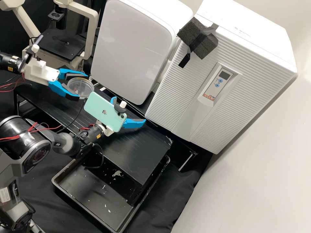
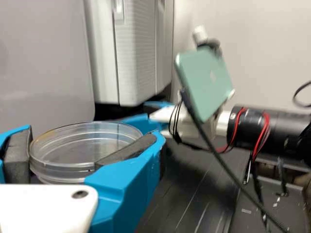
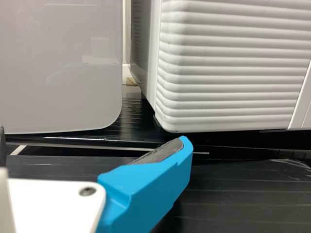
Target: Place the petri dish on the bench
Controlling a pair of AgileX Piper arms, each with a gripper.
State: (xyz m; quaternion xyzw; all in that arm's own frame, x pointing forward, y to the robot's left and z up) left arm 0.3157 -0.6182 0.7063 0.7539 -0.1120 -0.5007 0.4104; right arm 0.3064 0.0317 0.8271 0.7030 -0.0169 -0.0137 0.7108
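At the scene's left, the left hand (image 1: 82, 86) pinches the petri dish (image 1: 83, 89) by its sides, seemingly above the black surface (image 1: 142, 152), where opening too high could drop it and swinging right could bump the spread right hand (image 1: 129, 110).

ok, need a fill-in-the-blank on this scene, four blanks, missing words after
1. The petri dish is held in the ____ hand.
2. The right hand is not shut but ____.
3. The phone is mounted on the ____ arm.
4. The right hand's fingers are bright ____.

Missing words: left; open; right; blue
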